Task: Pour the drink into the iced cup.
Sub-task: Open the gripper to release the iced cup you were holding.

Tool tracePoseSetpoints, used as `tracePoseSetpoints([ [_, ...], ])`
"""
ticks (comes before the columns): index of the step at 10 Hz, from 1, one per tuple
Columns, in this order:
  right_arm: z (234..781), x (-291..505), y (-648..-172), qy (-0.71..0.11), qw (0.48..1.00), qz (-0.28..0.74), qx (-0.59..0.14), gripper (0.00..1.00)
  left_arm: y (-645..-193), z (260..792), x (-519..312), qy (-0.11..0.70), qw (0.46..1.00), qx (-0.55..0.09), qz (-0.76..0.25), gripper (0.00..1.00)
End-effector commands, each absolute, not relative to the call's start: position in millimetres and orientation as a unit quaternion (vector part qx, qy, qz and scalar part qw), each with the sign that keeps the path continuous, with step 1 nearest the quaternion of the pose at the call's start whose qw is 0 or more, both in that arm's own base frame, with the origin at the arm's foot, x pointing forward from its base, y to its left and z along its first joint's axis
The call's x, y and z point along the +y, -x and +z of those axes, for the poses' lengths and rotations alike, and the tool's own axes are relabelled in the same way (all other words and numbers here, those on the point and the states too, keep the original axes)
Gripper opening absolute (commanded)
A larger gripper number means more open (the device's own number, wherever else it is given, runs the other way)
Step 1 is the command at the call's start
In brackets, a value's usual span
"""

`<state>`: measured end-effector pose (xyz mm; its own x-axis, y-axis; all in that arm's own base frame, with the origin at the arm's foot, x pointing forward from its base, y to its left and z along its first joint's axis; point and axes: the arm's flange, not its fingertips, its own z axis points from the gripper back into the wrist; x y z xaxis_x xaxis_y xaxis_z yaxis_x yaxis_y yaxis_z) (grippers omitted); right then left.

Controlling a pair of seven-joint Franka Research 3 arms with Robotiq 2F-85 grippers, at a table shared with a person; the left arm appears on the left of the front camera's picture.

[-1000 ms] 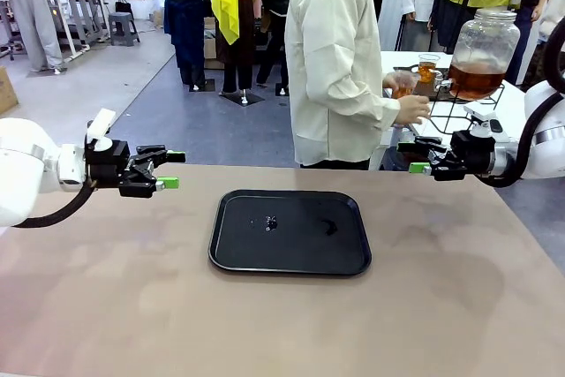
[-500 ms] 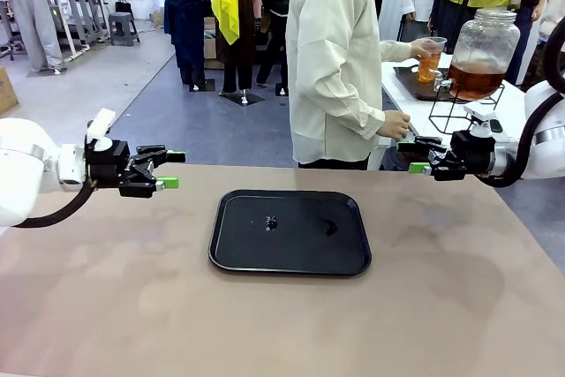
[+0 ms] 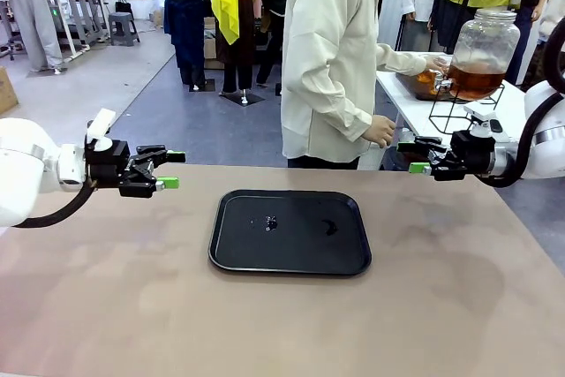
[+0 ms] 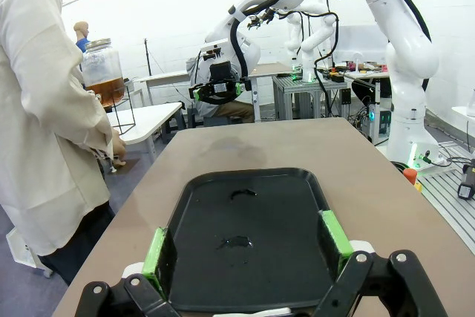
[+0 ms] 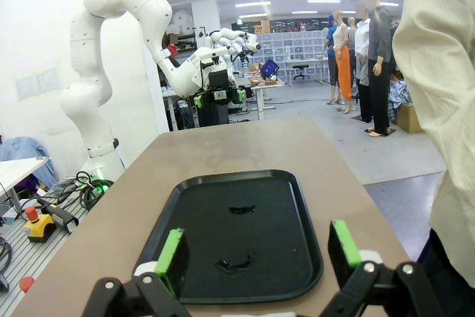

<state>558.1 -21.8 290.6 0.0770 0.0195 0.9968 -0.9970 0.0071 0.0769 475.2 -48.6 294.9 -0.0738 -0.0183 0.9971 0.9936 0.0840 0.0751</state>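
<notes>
The drink [image 3: 474, 82] is amber liquid in the lower part of a lidded clear glass jar [image 3: 485, 37] on a wire stand on the white side table at far right. A person in a cream shirt [image 3: 331, 50] holds a clear cup [image 3: 426, 78] with one hand at the jar's tap; ice cannot be made out. My left gripper [image 3: 173, 169] hovers open over the left of the brown table. My right gripper [image 3: 413, 157] hovers open at the right, below the person's other hand. The jar [image 4: 102, 72] appears at upper left in the left wrist view. Both grippers [image 4: 245, 243] [image 5: 256, 246] hold nothing.
A black tray [image 3: 290, 231] with small wet marks lies mid-table between the grippers, also seen as the tray [image 4: 245, 213] and the tray [image 5: 237, 228] in the wrist views. The person stands at the table's far edge. A dark tray [image 3: 410, 86] lies on the side table.
The person's hand brought the cup down from a raised position to the jar's tap and leaned toward it. Both arms stayed still.
</notes>
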Motion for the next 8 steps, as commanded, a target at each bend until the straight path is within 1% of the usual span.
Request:
tracePoseSetpoints([
  [1,292.9,-21.0,-558.2,-0.513,0.526,0.484,-0.476,1.00,-476.7,297.1,-49.2,0.453,0.507,-0.535,-0.502,1.00],
  [8,292.9,-21.0,-558.2,-0.513,0.526,0.484,-0.476,1.00,-476.7,297.1,-49.2,0.453,0.507,-0.535,-0.502,1.00],
])
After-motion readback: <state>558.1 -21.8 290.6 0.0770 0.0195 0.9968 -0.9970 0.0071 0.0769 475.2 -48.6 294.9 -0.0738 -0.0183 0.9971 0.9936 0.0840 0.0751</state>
